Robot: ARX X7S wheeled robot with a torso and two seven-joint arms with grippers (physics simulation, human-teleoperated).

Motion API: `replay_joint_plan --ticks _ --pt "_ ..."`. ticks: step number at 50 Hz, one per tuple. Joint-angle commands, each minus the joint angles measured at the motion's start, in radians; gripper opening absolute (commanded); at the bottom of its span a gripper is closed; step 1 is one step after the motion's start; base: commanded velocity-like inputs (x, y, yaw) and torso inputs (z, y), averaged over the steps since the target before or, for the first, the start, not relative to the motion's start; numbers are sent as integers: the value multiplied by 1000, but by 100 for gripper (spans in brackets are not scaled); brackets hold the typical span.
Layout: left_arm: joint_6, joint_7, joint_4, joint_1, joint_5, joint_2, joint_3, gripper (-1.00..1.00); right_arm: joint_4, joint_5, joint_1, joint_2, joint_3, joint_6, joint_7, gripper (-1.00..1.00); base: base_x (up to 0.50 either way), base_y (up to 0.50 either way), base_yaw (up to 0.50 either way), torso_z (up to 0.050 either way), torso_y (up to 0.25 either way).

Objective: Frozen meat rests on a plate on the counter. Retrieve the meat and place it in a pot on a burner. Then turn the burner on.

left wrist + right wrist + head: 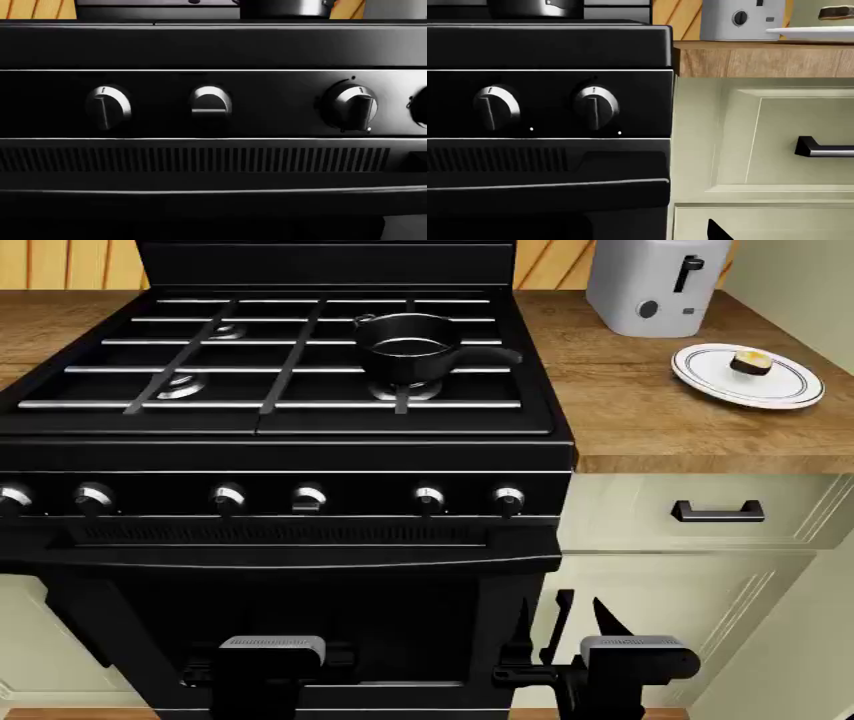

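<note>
The frozen meat [751, 362] is a small chunk with a pale yellowish top and a dark lower side. It lies on the white plate [714, 380] on the wood counter [614, 410], right of the range. The black pot [407, 340] stands empty on the front right burner [404, 390], its handle pointing right. My right gripper [583, 618] is low in front of the oven door's right edge, fingers apart and empty. My left gripper [272, 640] is low before the oven door; its fingers are lost against the black. The plate [810, 32] and meat [834, 12] also show in the right wrist view.
A silver toaster [658, 285] stands behind the plate. Six knobs run along the range front; the fourth knob [308, 498] [210, 102] sits crosswise, the others upright. Cream cabinets with a dark drawer handle [717, 510] are below the counter.
</note>
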Motion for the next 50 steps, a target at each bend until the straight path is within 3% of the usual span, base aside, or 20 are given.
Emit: replay_joint_plan --ticks 1,4,8,50 --pt "44 22 -1 11 -36 -24 25 100 88 0 11 12 -34 -90 27 100 0 0 0 36 0" --pt "84 42 -3 22 -49 -42 47 100 224 -10 43 17 -76 -236 53 100 0 0 0 50 0" --pt "100 41 -9 29 -58 -51 62 100 234 39 29 32 -88 -305 49 100 0 -113 0 50 0" --pt "91 -9 -15 29 -112 -105 134 100 238 148 45 83 -161 -255 100 100 0 -500 0 50 0"
